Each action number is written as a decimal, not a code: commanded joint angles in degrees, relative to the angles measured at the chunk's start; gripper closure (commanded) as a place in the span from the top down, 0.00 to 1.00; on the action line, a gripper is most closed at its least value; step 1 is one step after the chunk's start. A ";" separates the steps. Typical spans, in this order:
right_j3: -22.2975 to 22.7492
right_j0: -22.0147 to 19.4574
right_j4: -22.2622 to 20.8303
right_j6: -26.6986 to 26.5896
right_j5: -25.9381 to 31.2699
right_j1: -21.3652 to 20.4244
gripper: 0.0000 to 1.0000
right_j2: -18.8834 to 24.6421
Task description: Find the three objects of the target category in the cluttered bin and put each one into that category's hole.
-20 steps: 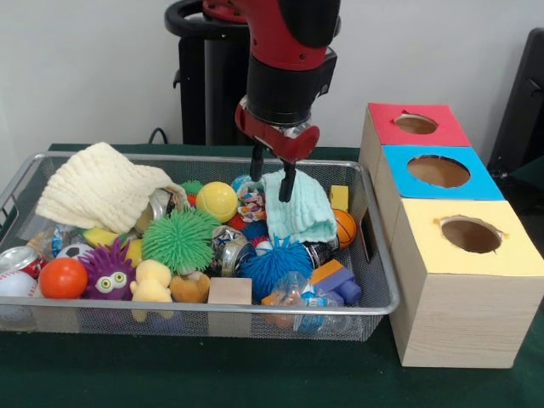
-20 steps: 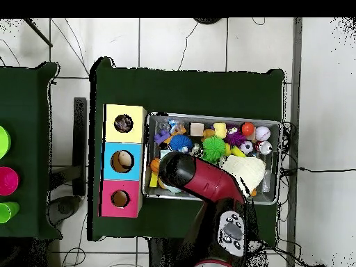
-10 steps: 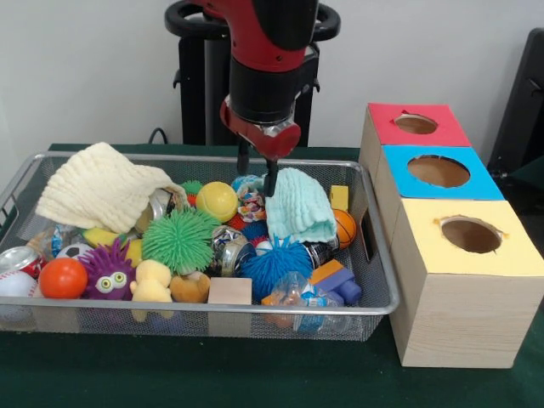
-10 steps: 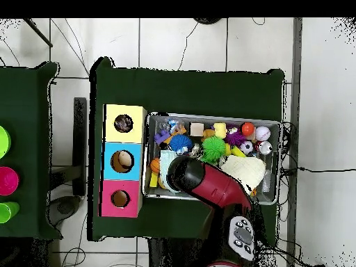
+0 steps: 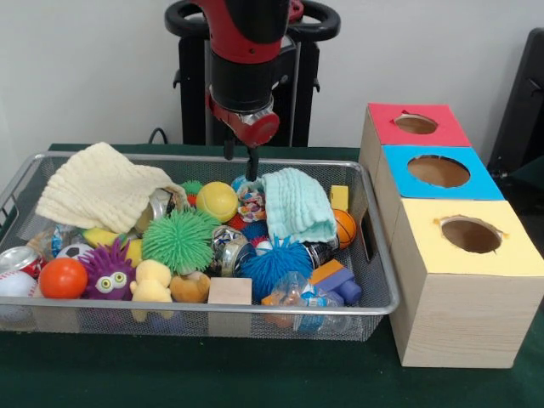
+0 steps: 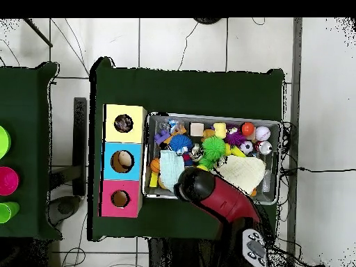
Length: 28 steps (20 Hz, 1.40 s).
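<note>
gripper [image 5: 241,163] above bin's [image 5: 374,289] 12 o'clock rim | jaws wide open, empty | mint cloth [image 5: 297,204] at gripper's 4 o'clock, apart | boxes [image 5: 450,255] at bin's 3 o'clock

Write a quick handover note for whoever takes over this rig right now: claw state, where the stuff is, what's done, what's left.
Claw: open, empty, hanging above the far rim of the mesh bin, beside the mint green cloth.
Things: the bin is full of clutter, including a cream cloth, green spiky ball and blue spiky ball.
Holes: red box, blue box and yellow box stand beside the bin.
Done: nothing is held; the pictures do not show what has been dropped in.
Left: probably pick the next target and drop it in its hole.
</note>
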 commanded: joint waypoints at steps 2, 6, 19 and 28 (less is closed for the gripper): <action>4.83 -3.28 1.17 9.75 -9.86 2.52 1.00 5.59; 5.15 -5.12 1.79 9.43 -11.23 2.17 1.00 7.37; 8.36 -5.45 1.43 9.73 -11.62 -0.73 1.00 7.89; 9.75 -4.42 2.54 10.15 -9.69 -4.21 1.00 9.32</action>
